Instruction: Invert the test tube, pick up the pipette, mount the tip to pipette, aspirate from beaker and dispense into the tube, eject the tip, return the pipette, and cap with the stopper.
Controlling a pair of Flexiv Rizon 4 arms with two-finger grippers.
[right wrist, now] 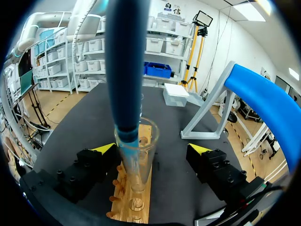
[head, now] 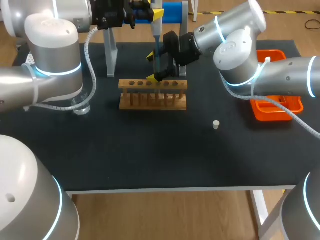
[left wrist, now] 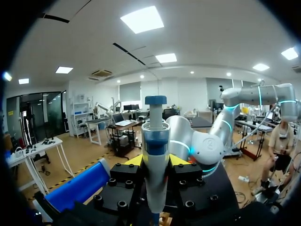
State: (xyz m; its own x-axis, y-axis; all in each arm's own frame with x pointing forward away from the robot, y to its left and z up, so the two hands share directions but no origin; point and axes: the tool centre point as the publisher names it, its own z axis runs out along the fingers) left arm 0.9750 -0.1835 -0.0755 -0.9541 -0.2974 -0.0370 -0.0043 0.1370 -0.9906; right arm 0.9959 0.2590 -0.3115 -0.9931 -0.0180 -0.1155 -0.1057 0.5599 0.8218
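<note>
My left gripper (head: 154,15) is shut on the pipette (head: 157,47) and holds it upright over the wooden rack (head: 152,94). In the left wrist view the pipette's white and blue body (left wrist: 155,155) stands between the yellow-tipped fingers of that gripper (left wrist: 156,161). Its blue shaft (right wrist: 124,70) ends in a clear tip that dips into the mouth of the glass test tube (right wrist: 139,160), which stands upright in the rack (right wrist: 134,202). Open, my right gripper (right wrist: 151,149) straddles the tube with both fingers clear of the glass. The white stopper (head: 216,124) lies on the mat, front right of the rack.
A glass beaker (head: 82,106) stands at the left under my left arm. An orange tray (head: 272,107) sits at the right under my right arm. The pipette stand with its blue bar (head: 172,10) rises behind the rack.
</note>
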